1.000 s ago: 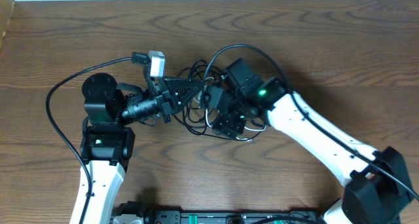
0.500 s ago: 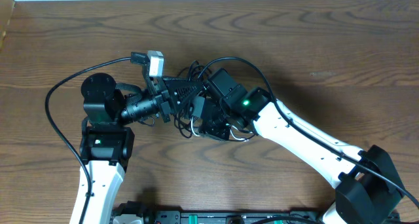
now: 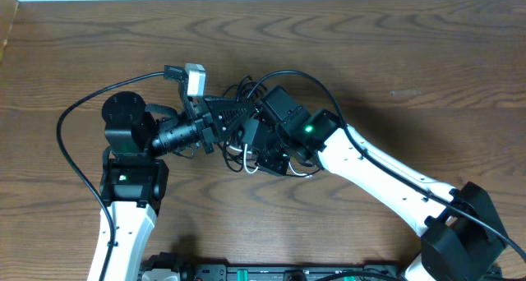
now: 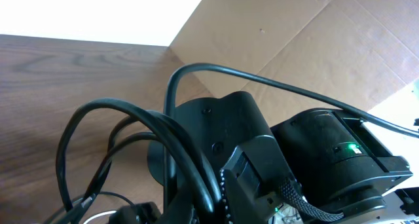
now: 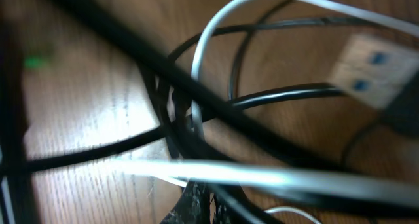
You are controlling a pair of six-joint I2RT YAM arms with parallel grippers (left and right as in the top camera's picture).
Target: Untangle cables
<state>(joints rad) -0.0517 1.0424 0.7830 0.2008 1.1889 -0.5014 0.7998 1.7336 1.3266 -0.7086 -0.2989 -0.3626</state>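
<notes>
1. Looks like we're at the "grab a strand each" stage. Both arms have their noses buried in the cables (image 3: pixel 238 154), which sit in one clump around the middle of the table (image 3: pixel 411 51), a bit left of centre.
2. The left gripper (image 3: pixel 234 114) points right into the far side of the clump, fingers pressed together. The right gripper (image 3: pixel 251 137) reaches in from the right, just beside it, and is also pressed together. I honestly can't tell whether either one has a cord pinched, because it's too crowded in there.
3. My guess at the next move is a slow pull apart so a loop slides out. If neither has a real hold, it'll need another try at gripping first.
4. The tangle is thin black cords in loose overlapping loops, nothing separated yet. The right wrist view shows a white section (image 5: pixel 196 86) arcing over the black ones, and a blurry plug (image 5: pixel 366 70) with blue inside off to the right.
</notes>
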